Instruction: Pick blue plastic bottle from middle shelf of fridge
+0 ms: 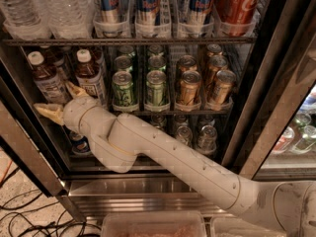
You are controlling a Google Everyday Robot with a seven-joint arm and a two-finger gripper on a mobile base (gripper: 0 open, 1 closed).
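Two small brown-drink bottles with white caps stand at the left of the middle shelf (173, 113): one at the far left (43, 77) and one beside it (90, 74). Both have white labels with blue print. My gripper (60, 100) is open at the shelf's front edge, just below and between them. One cream finger (48, 112) points left under the far-left bottle, the other (77, 89) lies against the base of the second. The jaws hold nothing. My white arm (163, 157) reaches in from the lower right and hides part of the rack below.
Green cans (123, 89) and gold cans (187, 87) fill the rest of the middle shelf. Water bottles (64, 9), tall blue cans (148, 6) and a red can (237, 4) stand on the rack above. The fridge's dark frame (269, 98) rises at the right. Cables (24, 216) lie on the floor.
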